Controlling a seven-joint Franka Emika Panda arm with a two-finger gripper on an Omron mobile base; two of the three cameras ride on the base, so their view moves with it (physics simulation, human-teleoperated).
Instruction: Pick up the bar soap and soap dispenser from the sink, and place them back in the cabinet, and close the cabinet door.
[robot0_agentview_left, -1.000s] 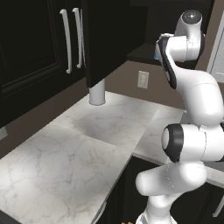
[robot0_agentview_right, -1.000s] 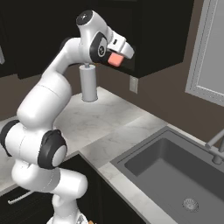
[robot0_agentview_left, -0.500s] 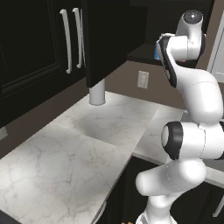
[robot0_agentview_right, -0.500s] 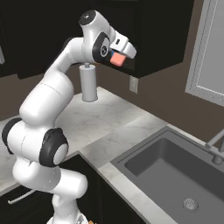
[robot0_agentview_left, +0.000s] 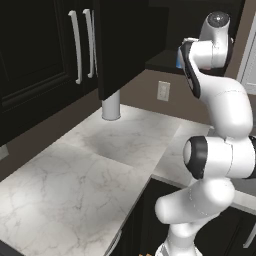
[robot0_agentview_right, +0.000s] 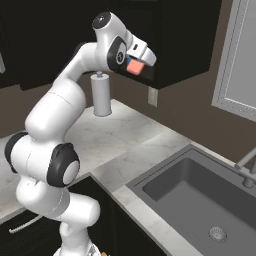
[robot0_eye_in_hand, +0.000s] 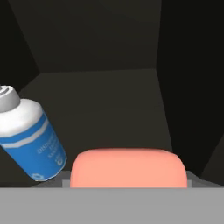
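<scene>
While raised, bar soap (robot0_agentview_right: 134, 66) between jaws

Gripper (robot0_agentview_right: 136, 64) fingers visible: in hand view they show on either side of the bar soap (robot0_eye_in_hand: 128, 168) and hide the soap's lower part. Soap dispenser (robot0_eye_in_hand: 29, 140), left of the gripper there, is cropped by the left edge; label text too small to read. Left base view: the arm blocks the gripper, just a blue sliver of the dispenser beside it. Sink (robot0_agentview_right: 200, 200) below the gripper runs off right and bottom edges; faucet cropped.
</scene>
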